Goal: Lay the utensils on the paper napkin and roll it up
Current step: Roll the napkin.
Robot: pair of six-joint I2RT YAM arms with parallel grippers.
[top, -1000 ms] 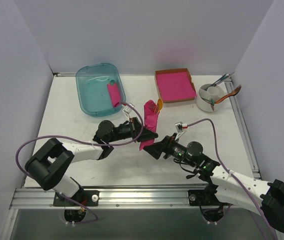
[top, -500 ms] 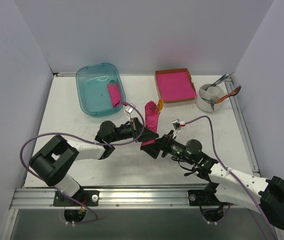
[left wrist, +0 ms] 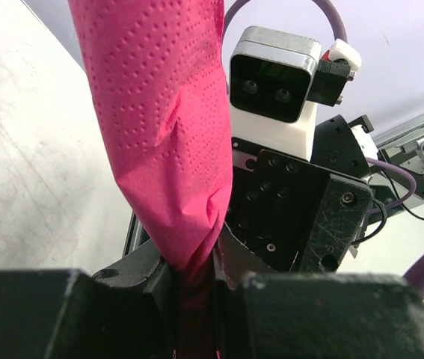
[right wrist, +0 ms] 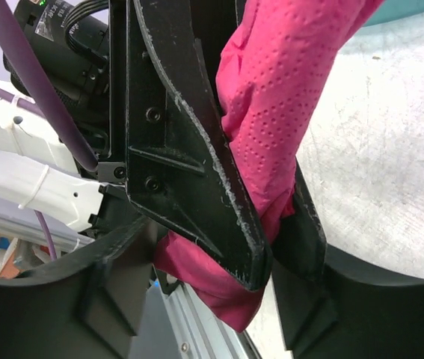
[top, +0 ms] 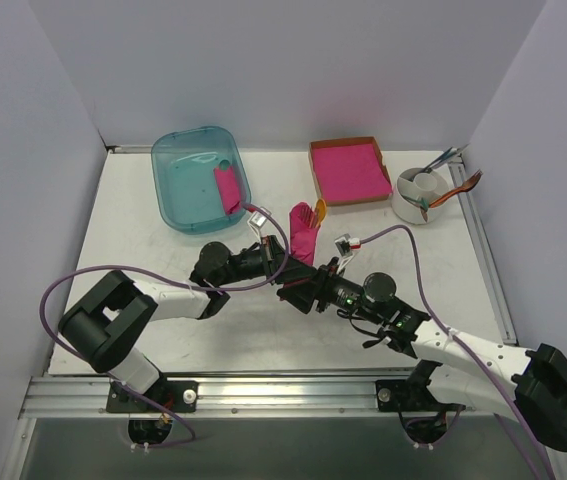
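The paper napkin (top: 303,232) is a rolled magenta tube standing tilted above the table. The orange spoon's bowl (top: 319,210) sticks out of its top end; the fork's tines stick out beside it. My left gripper (top: 285,268) is shut on the roll's lower part. In the left wrist view the paper (left wrist: 159,134) is pinched between the jaws of that gripper (left wrist: 194,288). My right gripper (top: 298,286) faces it from the right. In the right wrist view its jaws (right wrist: 223,288) stand open on either side of the left gripper's fingers (right wrist: 197,187) and the napkin's bottom end (right wrist: 279,97), with gaps on both sides.
A teal bin (top: 178,180) at the back left holds another pink roll (top: 227,190). A cardboard box (top: 315,175) of pink sheets sits at the back centre. A white cup (top: 405,207) with cutlery stands at the back right. Walls close in on both sides.
My right gripper has slid left up to the napkin's lower end and its jaws have narrowed around it. The left gripper keeps its hold and has barely moved.
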